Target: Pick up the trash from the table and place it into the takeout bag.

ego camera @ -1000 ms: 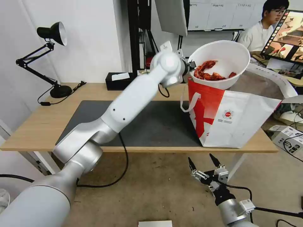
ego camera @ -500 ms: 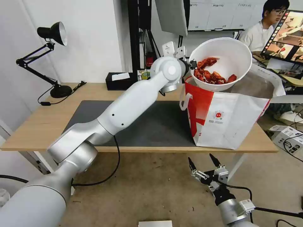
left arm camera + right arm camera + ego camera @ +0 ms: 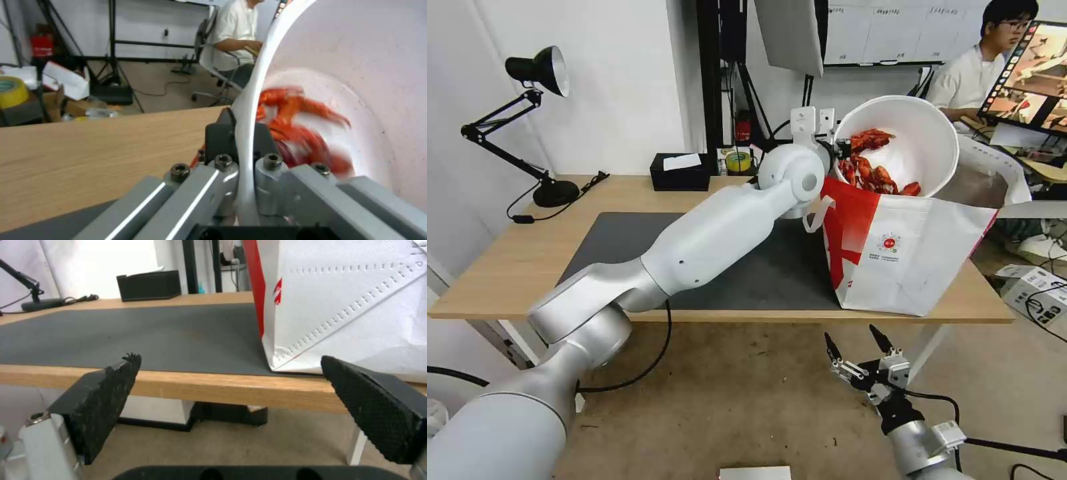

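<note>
Head view, left arm: the left gripper [image 3: 835,143] is clamped on the near rim of the white bowl [image 3: 917,143], held over the open mouth of the takeout bag [image 3: 914,250].
Head view, bowl: tipped steeply, opening facing the camera, lower edge already below the bag's top edge; red crayfish shells [image 3: 870,170] lie piled at its 8 o'clock side.
Head view, bag: stands on the table [image 3: 500,267] at the 3 o'clock end of the dark mat [image 3: 747,260], red panel toward the arm.
Head view, right arm: the right gripper [image 3: 860,350] hangs parked below the table's front edge, fingers spread and empty.
Left wrist view, grip: the left gripper [image 3: 245,163] pinches the bowl [image 3: 356,60] rim edge-on between its two pads, one inside, one outside; the shells [image 3: 307,133] are streaked, probably sliding.
Right wrist view, fingers: the right gripper [image 3: 231,396] shows both black pads wide apart with nothing between them, the mat [image 3: 133,333] and the bag [image 3: 351,306] beyond.
Step in hand: lowering the bowl into the bag, I judge.
Doing it well: keep the pinch firm, since the hold is on a thin rim; bring the bowl level before letting go so the shells do not spill over the bag's edge; clear the bag's wall so it is not dragged.
Writing: a small round red logo [image 3: 888,243] on the bag's white face, its text beneath too small to read.
</note>
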You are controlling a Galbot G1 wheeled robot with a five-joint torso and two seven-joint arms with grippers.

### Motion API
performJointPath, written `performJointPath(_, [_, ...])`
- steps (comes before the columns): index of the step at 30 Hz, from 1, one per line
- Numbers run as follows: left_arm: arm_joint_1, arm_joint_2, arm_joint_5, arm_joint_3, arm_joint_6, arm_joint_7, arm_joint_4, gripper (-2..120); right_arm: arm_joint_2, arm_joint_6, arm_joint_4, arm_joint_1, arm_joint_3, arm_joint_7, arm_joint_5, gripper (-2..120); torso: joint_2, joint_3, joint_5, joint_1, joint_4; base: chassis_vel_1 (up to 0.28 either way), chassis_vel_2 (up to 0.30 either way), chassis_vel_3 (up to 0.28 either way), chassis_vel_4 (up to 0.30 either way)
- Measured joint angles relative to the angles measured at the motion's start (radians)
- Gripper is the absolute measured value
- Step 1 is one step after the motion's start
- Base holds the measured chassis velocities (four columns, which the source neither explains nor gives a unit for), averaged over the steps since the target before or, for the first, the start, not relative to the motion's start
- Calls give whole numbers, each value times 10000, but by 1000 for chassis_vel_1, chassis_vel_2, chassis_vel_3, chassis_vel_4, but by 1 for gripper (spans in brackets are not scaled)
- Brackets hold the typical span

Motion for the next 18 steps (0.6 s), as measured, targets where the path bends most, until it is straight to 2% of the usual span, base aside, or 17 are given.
performJointPath(3, [0, 49, -40, -17, -2, 323, -39, 0, 0, 0, 0, 0, 0, 0, 0, 100, 0, 0, 0, 0, 0, 0, 0, 0, 0])
performJointPath(5, [-22, 188, -211, -48, 12, 770, -133, 0, 0, 0, 0, 0, 0, 0, 0, 100, 0, 0, 0, 0, -1, 0, 0, 0, 0])
performJointPath(14, [-37, 402, -395, -9, 230, 1135, -283, 1, 0, 0, 0, 0, 0, 0, 0, 100, 0, 0, 0, -1, 0, 0, 0, 0, 0])
performJointPath(18, [-20, 399, -429, 8, 332, 1155, -346, 13, 0, 0, 0, 0, 0, 0, 0, 100, 0, 0, -1, 0, 0, 0, 0, 0, 0])
